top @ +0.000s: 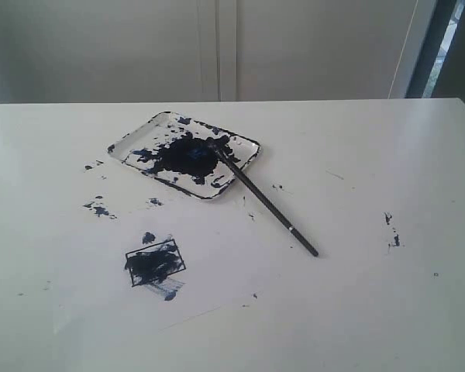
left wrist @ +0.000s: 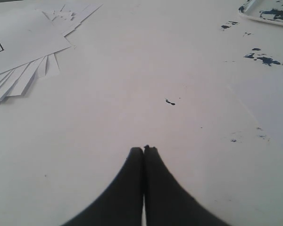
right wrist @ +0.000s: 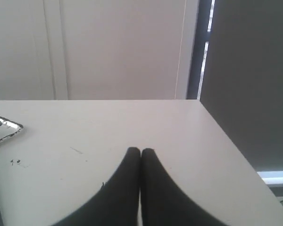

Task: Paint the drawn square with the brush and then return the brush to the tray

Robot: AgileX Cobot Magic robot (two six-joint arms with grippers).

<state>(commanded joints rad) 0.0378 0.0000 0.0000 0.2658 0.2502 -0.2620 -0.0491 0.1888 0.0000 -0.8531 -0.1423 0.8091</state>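
The brush (top: 265, 203) lies at rest, held by nothing. Its dark tip sits on the paint blot inside the tray (top: 136, 142). Its handle crosses the tray's near rim and runs out onto the counter (top: 356, 155). In the exterior view the long axis runs on a diagonal, from the tip at back left to the handle's free end at front right.

The drawn square (top: 155, 263) lies apart from the tray on its near side. It is smeared dark blue across most of its inside, so you may judge the painting done and the brush only partly returned.

Neither arm shows in the exterior view. The left pincer (left wrist: 143, 149) is clenched on nothing over bare counter, with a fanned stack of paper (left wrist: 23, 52) to one side and the tray's corner far off. The right pincer (right wrist: 140, 151) is likewise clenched and empty, facing the counter's far edge with a tray corner at the margin of its view.

The handle's free end points to the right arm's side. Should you seat the brush fully, that arm looks the nearer, and its jaws should close across the diagonal.
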